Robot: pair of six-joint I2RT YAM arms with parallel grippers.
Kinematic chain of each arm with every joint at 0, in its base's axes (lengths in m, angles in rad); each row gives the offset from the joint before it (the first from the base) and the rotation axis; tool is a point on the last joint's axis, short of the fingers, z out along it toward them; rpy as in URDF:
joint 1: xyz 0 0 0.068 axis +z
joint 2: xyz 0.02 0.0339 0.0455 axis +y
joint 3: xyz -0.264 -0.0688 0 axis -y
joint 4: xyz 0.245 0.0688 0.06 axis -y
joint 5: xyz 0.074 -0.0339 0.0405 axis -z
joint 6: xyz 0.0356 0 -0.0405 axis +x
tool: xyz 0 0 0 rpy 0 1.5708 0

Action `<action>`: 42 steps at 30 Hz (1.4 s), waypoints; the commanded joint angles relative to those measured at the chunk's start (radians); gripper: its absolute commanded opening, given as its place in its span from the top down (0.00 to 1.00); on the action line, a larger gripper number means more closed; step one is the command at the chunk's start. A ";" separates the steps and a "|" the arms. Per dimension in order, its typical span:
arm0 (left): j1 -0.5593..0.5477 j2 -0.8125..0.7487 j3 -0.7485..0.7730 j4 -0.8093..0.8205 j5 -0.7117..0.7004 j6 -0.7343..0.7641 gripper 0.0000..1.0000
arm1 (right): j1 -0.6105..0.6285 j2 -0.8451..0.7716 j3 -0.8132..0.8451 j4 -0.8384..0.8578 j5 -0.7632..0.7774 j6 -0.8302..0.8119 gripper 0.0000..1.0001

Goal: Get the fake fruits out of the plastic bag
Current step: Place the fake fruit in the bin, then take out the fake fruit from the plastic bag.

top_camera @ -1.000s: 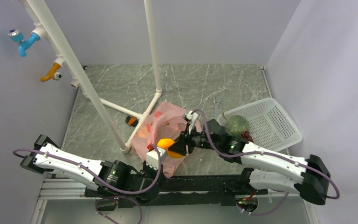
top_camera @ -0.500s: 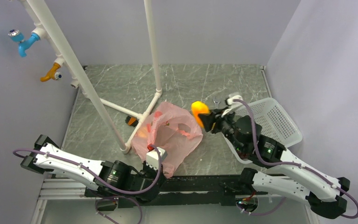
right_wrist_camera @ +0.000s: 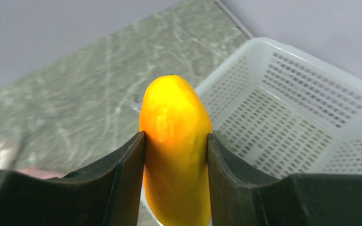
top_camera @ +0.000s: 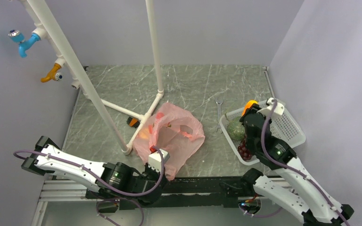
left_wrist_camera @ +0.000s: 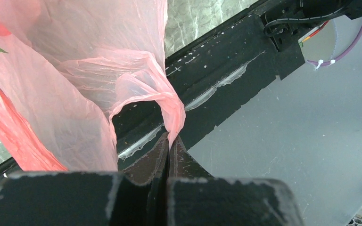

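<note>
Grey-green marble tabletop point(top_camera: 118, 84), pale walls all round, white pipe frame point(top_camera: 94, 101) at left. Left gripper point(left_wrist_camera: 169, 141) pinched tight on plastic bag point(top_camera: 175, 134) handle, bag slumped just ahead of it. Right gripper point(right_wrist_camera: 175, 137) part-open, clamping orange-yellow fruit point(right_wrist_camera: 174, 103) above white mesh basket point(top_camera: 290, 123). Melon point(top_camera: 236, 129), grapes point(top_camera: 243, 149) in basket beneath that arm.

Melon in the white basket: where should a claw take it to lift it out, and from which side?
Probably straight from above, closing across the widest part of the melon. It is round, so any axis holds, but the basket walls block a level approach and the grape bunch lies close on its near side, so pinch it left to right.
</note>
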 commanded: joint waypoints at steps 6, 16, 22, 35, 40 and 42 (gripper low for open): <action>-0.009 0.020 0.032 -0.016 -0.008 -0.005 1.00 | -0.447 0.208 0.018 -0.091 -0.370 0.070 1.00; -0.009 0.000 0.010 -0.030 0.000 -0.018 1.00 | -0.571 0.244 -0.051 -0.077 -0.441 0.139 0.65; -0.010 -0.051 -0.035 -0.048 0.026 -0.016 1.00 | -0.571 0.180 -0.049 -0.042 -0.473 0.060 0.37; -0.013 -0.371 -0.264 0.035 0.279 0.120 1.00 | -0.314 0.147 0.002 0.186 -1.020 -0.214 0.05; -0.013 -0.389 -0.233 -0.045 0.261 0.091 1.00 | 0.034 0.208 -0.085 0.381 -1.241 -0.238 0.09; -0.013 -0.382 -0.203 -0.077 0.243 0.084 1.00 | 0.141 0.222 -0.143 0.494 -1.255 -0.227 0.14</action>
